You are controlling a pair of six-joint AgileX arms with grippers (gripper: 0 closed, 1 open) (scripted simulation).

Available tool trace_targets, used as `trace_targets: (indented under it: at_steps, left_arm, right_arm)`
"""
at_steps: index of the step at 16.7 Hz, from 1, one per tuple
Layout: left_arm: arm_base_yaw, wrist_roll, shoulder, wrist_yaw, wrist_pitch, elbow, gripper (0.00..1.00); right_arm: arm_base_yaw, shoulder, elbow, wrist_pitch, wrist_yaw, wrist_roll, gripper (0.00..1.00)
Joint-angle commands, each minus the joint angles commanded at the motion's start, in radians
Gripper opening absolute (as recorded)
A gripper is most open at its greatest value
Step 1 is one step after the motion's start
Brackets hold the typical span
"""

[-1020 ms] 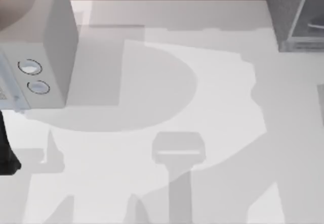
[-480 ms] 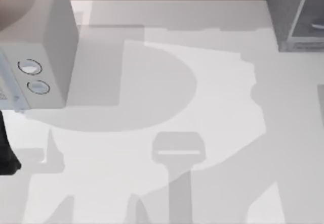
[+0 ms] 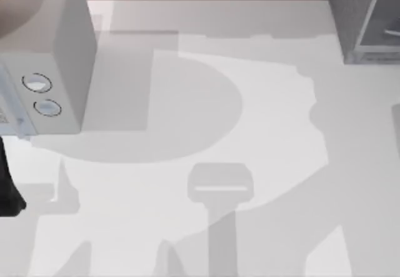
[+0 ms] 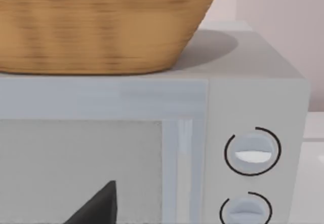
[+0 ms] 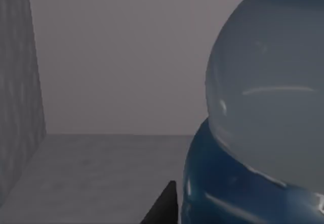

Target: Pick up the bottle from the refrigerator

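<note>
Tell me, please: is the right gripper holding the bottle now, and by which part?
It cannot be told. The bottle sits very close to the right wrist camera, inside the refrigerator, but no contact is visible.

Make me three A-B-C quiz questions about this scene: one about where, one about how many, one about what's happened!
1. Where is the tan woven basket relative to the grey-white box? A on top; B underneath; C beside.
2. How many ringed round discs are on the box's front? A one; B two; C four.
3. The pale, blue-capped bottle is: A inside the dark-grey refrigerator; B in the basket; C on the box.
Answers: 1 A, it rests on the box's top; 2 B, two show; 3 A, dark-grey walls surround it.
</note>
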Motion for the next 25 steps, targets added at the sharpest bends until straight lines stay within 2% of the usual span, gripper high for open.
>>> trace_targets:
  at_steps: [7,13,22,25]
  left_arm:
    - [0.000,0.000,0.000,0.000,0.000,0.000,1.00]
    - [0.000,0.000,0.000,0.000,0.000,0.000,1.00]
    - [0.000,0.000,0.000,0.000,0.000,0.000,1.00]
    - [0.000,0.000,0.000,0.000,0.000,0.000,1.00]
  right_arm:
    - [0.000,-0.123,0.023,-0.149,-0.001,0.001,0.00]
    - [-0.001,-0.136,0.009,-0.144,-0.003,0.002,0.00]
    - [-0.034,-0.358,-0.376,0.005,-0.040,0.005,0.00]
    - [-0.041,-0.404,-0.445,0.037,-0.047,0.005,0.00]
